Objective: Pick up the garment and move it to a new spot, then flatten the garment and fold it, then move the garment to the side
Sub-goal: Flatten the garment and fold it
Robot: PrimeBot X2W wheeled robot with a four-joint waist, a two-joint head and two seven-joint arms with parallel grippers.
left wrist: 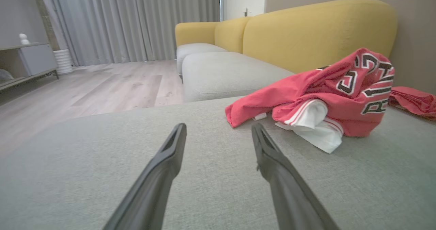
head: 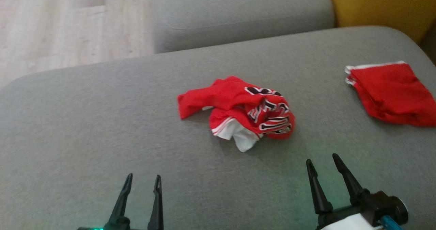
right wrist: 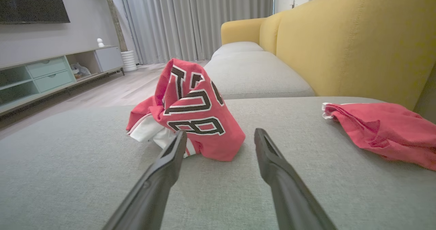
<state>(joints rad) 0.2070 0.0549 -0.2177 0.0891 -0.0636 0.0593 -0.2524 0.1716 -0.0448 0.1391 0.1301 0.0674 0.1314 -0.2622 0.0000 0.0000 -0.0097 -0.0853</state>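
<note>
While the left pincer (head: 143, 176) and right pincer (head: 322, 158) gape empty, the crumpled garment (head: 238, 109) lies ahead between them.

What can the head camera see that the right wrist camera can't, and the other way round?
Head camera: the left gripper, open, beside the right gripper. Right wrist camera: a TV, curtains and a cabinet across the room. Both: the crumpled jersey, the other red garment, the grey couch, and the right gripper, open.
</note>
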